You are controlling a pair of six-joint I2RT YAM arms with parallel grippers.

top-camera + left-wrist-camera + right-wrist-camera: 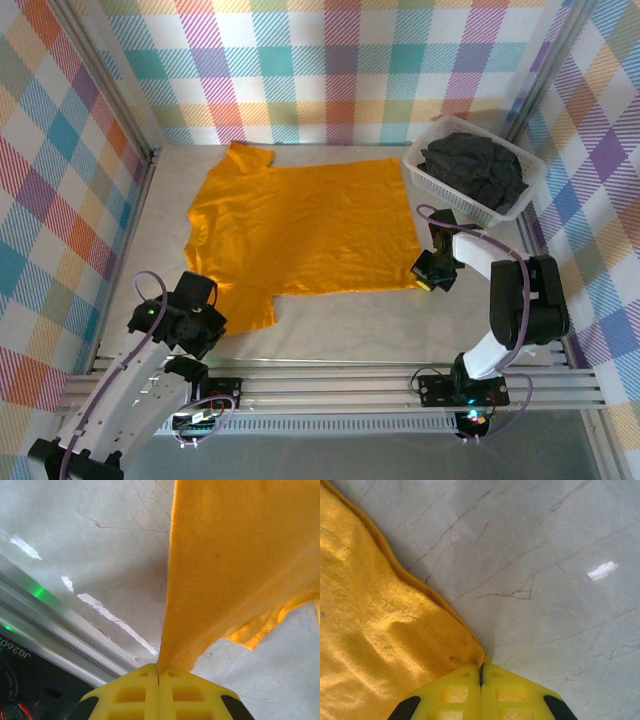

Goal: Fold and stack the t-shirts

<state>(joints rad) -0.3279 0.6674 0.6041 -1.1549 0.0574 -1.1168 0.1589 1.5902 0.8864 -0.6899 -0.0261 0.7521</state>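
The orange-yellow t-shirt [305,228] lies spread flat across the middle of the table, collar to the left. My left gripper [205,322] is shut on its near-left sleeve, and in the left wrist view the cloth [235,565] rises taut from between the yellow fingers [127,695]. My right gripper [430,274] is shut on the shirt's near-right hem corner [470,652], low on the table. The charcoal-black t-shirt [474,170] lies crumpled in the white basket [424,172] at the back right.
Checkered walls close the table on three sides. An aluminium rail [330,385] runs along the near edge, close behind the left gripper. Bare marble table [380,325] stretches between the two arms.
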